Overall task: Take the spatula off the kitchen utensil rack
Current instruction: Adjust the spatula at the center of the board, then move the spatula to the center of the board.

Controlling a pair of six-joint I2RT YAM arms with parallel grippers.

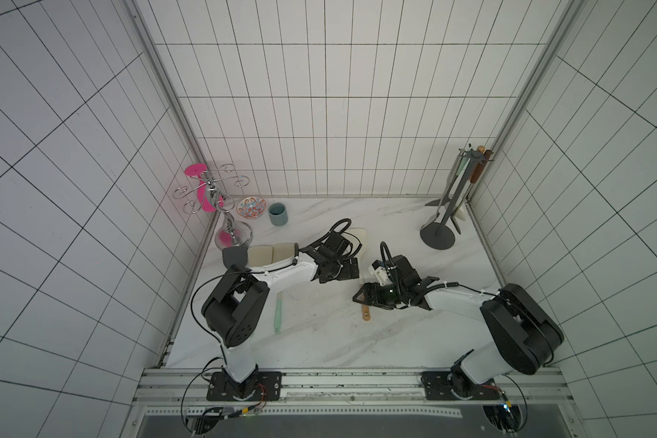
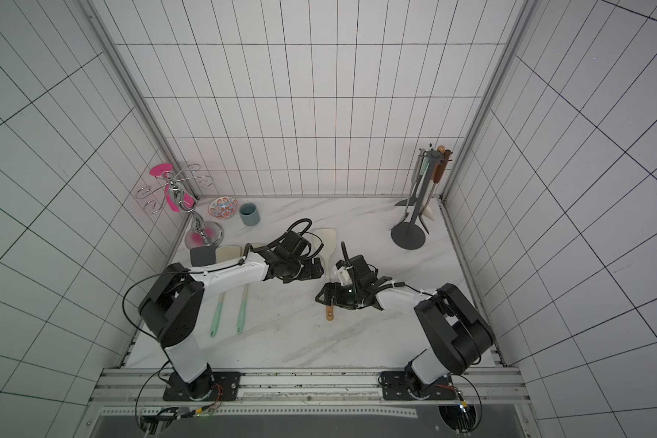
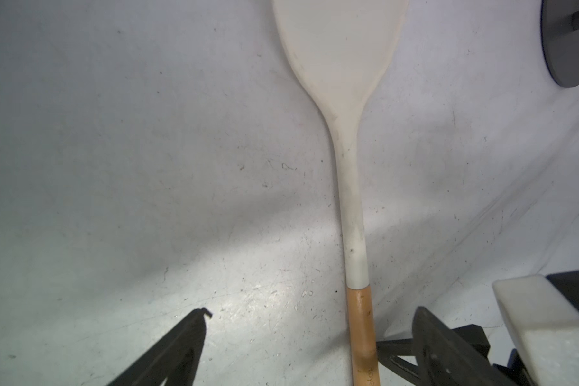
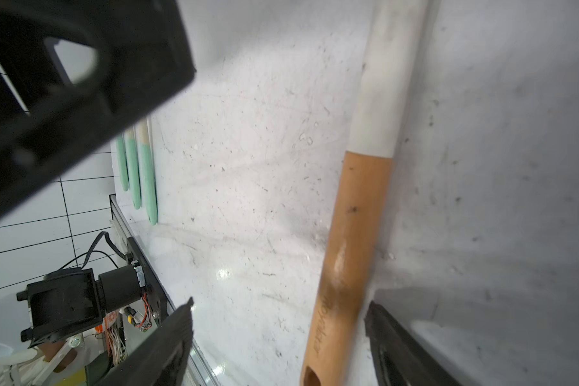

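Right hand (image 4: pixel 278 304) spread astride wooden handle of cream-headed spatula (image 4: pixel 355 217), flat on white marble bench (image 1: pixel 319 333); its middle hidden under arms in both top views. Left hand (image 3: pixel 313 312) spread, empty. Dark grey kitchen utensil rack (image 1: pixel 454 204) well apart, far corner; open bench between.

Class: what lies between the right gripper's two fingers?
The spatula: its wooden handle lies flat on the table between the fingers of the open right gripper, closer to one. The right wrist view shows it.
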